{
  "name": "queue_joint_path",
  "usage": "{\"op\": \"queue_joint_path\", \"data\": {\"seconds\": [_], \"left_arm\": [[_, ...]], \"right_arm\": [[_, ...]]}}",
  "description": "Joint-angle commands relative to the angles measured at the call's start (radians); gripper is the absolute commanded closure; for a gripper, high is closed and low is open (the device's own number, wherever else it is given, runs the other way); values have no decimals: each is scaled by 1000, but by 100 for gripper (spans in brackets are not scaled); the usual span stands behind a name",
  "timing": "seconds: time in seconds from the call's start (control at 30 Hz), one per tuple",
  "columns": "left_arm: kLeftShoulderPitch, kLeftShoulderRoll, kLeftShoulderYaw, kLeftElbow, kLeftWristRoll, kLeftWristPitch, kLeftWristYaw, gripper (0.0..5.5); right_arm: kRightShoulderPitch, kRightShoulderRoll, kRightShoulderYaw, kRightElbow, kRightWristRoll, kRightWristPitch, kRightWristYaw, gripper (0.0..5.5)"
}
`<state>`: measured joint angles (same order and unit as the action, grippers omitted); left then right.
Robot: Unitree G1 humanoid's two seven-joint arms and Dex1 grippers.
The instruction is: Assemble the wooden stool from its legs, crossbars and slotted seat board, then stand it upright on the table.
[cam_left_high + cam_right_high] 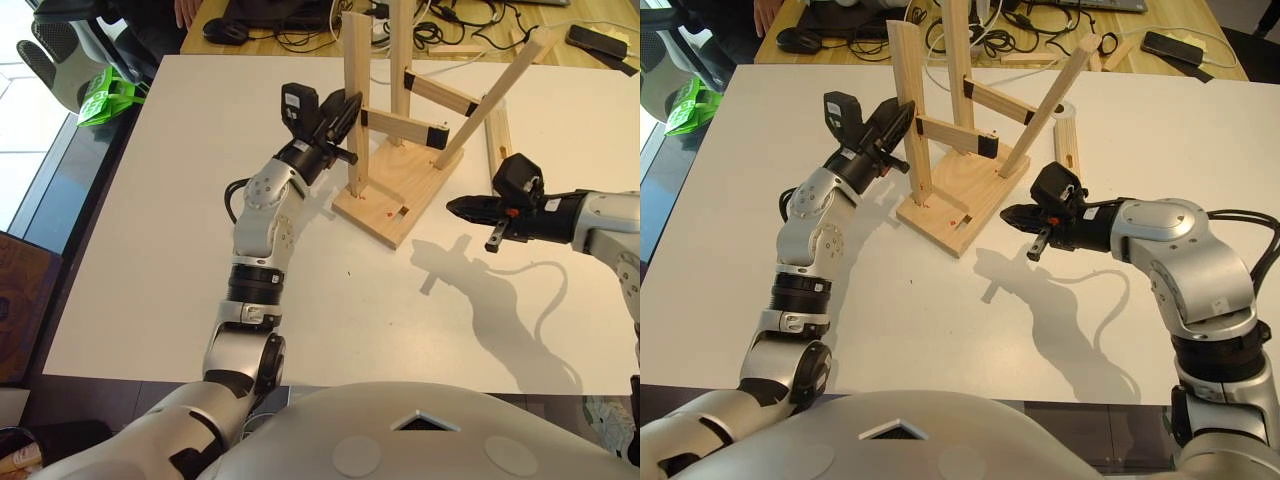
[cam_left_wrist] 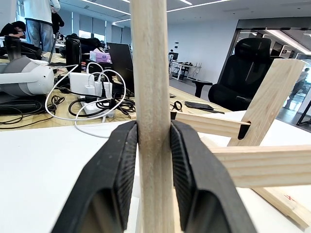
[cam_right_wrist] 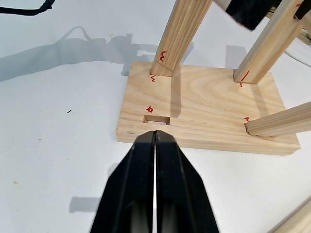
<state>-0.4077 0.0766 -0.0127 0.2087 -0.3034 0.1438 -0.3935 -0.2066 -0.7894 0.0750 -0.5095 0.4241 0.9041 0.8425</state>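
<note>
The slotted seat board [image 1: 398, 208] lies flat on the white table with legs pointing up. My left gripper [image 1: 347, 112] is shut on the nearest upright leg [image 2: 151, 87], its black fingers [image 2: 119, 170] pressed on both sides. Two crossbars [image 1: 405, 128] with black ends extend from the upright legs. Another leg [image 1: 510, 85] leans outward at a slant. My right gripper [image 3: 154, 141] is shut with nothing in it, hovering just off the board's near edge, facing an empty slot [image 3: 156, 119]. It also appears to the board's right [image 1: 1012, 214].
A loose wooden piece [image 1: 1068, 140] lies on the table to the right of the board. A wooden desk [image 1: 260, 40] with cables, a mouse and a phone [image 1: 598, 42] borders the far edge. A green bag [image 1: 110, 95] sits off the table's left side.
</note>
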Motion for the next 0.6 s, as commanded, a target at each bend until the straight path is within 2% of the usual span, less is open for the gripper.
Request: {"op": "queue_joint_path", "data": {"seconds": [0.03,0.23,0.6], "left_arm": [[47,8,1,-112,3,49,24,455],[162,40,-49,-319,-5,208,22,455],[300,111,-101,-559,-37,453,29,455]], "right_arm": [[-18,-18,-2,13,1,-15,4,550],[-18,-24,-1,25,-4,-34,0,550],[-19,-29,-5,32,-10,-51,-2,550]]}}
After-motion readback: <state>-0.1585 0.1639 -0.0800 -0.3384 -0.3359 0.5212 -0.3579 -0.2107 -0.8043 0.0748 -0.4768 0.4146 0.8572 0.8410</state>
